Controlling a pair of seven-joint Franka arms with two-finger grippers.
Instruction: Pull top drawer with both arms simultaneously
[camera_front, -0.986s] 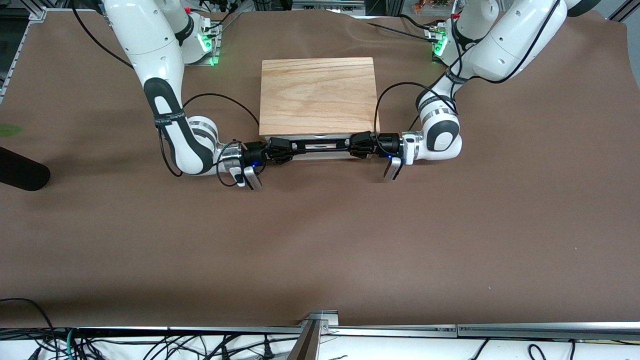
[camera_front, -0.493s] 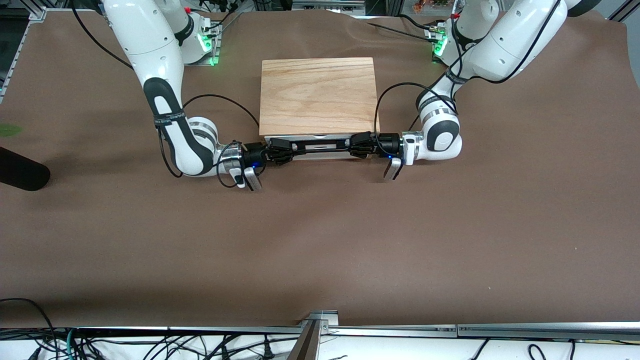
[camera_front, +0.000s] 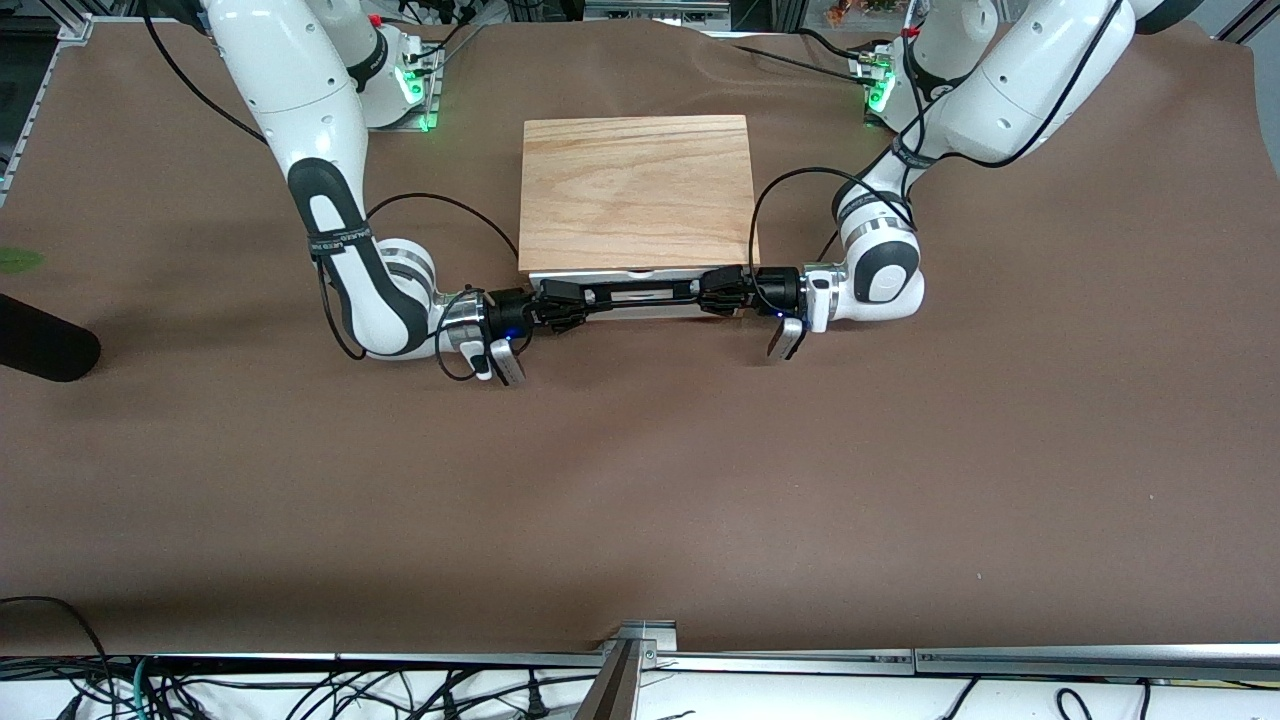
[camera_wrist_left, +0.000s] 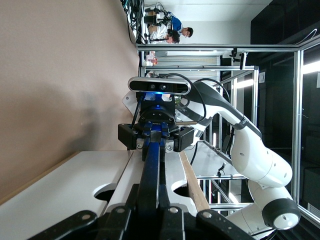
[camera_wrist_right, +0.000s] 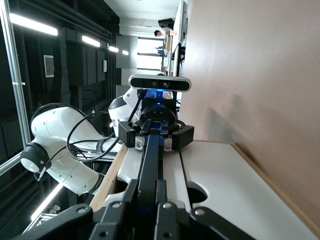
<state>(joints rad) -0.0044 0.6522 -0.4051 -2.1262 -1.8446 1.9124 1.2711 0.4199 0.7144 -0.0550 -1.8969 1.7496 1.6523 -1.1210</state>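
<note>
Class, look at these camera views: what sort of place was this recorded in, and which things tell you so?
Most likely a robotics lab. Two robot arms are mounted at a brown-covered table, an aluminium frame stands around the rig, and loose cables run along the table's edge.

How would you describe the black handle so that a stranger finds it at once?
Find the wooden cabinet at the table's middle. Along its front, on the white top drawer, runs a long black bar handle. Only it has the left end effector and right end effector shut on its ends.
</note>
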